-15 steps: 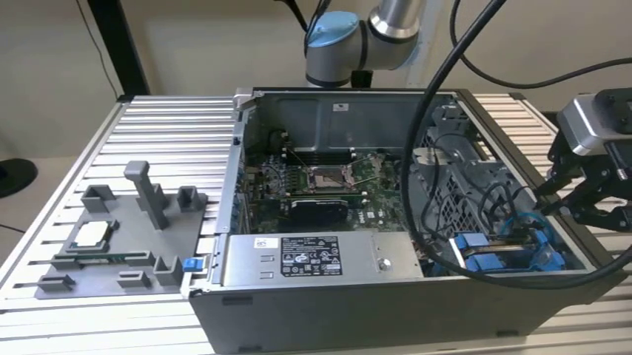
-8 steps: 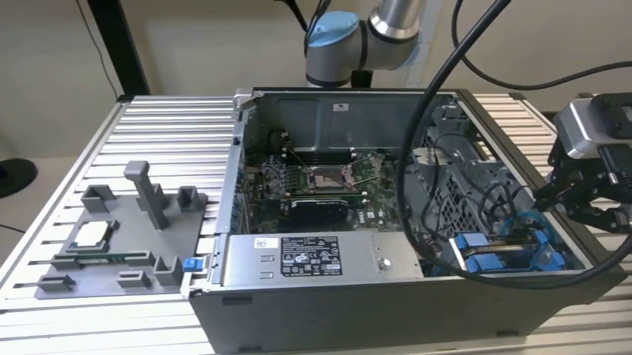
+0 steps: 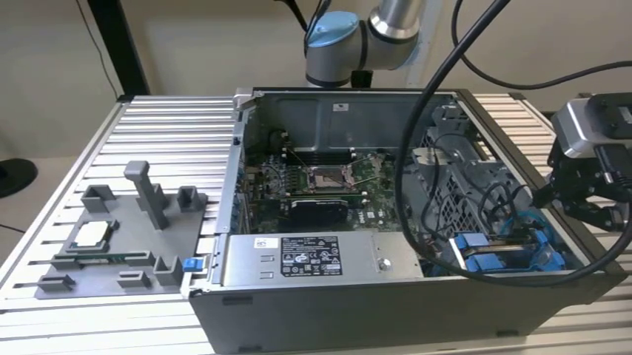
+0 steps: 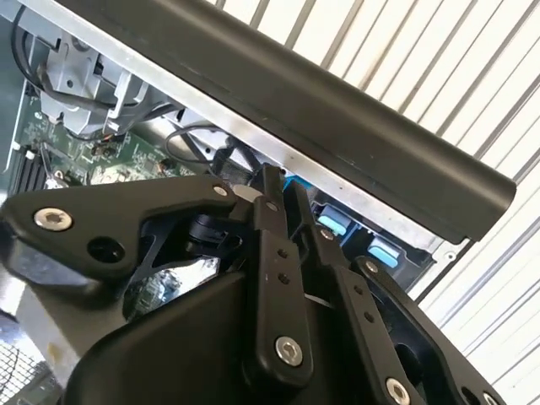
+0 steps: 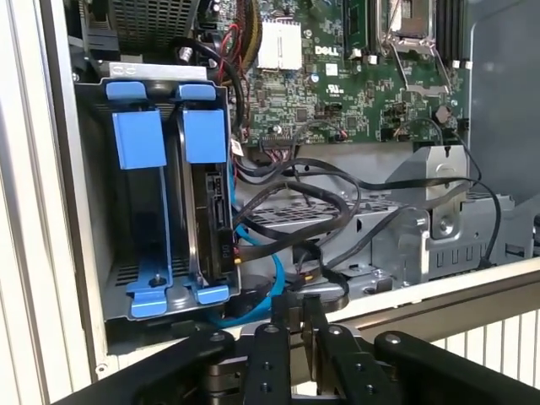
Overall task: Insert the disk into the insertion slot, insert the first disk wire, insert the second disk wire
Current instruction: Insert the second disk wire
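The disk (image 5: 218,211) stands on edge in its blue frame (image 5: 205,135) inside the insertion slot (image 5: 89,202), at the corner of the case on the exterior view's right. A second blue frame (image 5: 139,139) sits just beside it. From that I judge the work is at the wires.

My gripper (image 5: 296,302) hangs over the case rim (image 5: 439,295) near the bay, with the fingers (image 4: 272,245) drawn almost together. I cannot tell whether they pinch anything. A blue wire (image 5: 275,274) loops from beside the disk's connector edge toward the fingertips, and I cannot see if it is plugged in.

To do this well, I would keep any plug square to that connector edge, move along the socket's own line, and press gently so the frame does not shift in its clips.

A tangle of black wires (image 5: 312,198) lies just beside the bay, close enough to snag the fingers. The motherboard (image 5: 337,93) lies beyond it. The power-supply box (image 3: 306,259) is well apart, and so is the grey fixture (image 3: 118,244) on the table (image 3: 168,133).
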You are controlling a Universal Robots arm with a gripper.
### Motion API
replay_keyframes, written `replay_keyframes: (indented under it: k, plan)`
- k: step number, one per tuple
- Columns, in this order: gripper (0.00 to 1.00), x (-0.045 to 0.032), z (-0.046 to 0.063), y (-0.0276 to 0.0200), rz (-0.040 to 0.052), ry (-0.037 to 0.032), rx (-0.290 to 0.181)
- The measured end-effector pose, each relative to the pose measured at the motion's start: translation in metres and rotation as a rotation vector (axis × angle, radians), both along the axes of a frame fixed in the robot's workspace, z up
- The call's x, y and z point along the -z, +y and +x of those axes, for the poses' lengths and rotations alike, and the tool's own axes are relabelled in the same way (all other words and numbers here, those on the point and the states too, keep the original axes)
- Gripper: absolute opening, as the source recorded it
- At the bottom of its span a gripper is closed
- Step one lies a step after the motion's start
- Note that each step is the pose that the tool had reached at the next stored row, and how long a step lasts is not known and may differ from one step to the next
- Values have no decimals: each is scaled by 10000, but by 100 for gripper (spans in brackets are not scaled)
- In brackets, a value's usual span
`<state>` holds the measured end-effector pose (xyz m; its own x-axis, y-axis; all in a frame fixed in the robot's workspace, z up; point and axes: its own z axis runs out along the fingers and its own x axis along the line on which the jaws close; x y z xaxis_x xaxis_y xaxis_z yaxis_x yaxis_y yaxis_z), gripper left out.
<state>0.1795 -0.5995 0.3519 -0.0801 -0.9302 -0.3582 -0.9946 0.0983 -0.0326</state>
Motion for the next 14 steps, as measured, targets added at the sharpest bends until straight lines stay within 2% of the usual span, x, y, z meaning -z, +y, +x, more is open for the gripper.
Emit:
replay_keyframes:
  k: [7, 11, 14]
  plan:
    - [0, -10, 0, 10, -6, 3, 2]
    - [0, -99, -21, 12, -48, 6, 1]
    - [0, -132, -83, 19, -96, 5, 2]
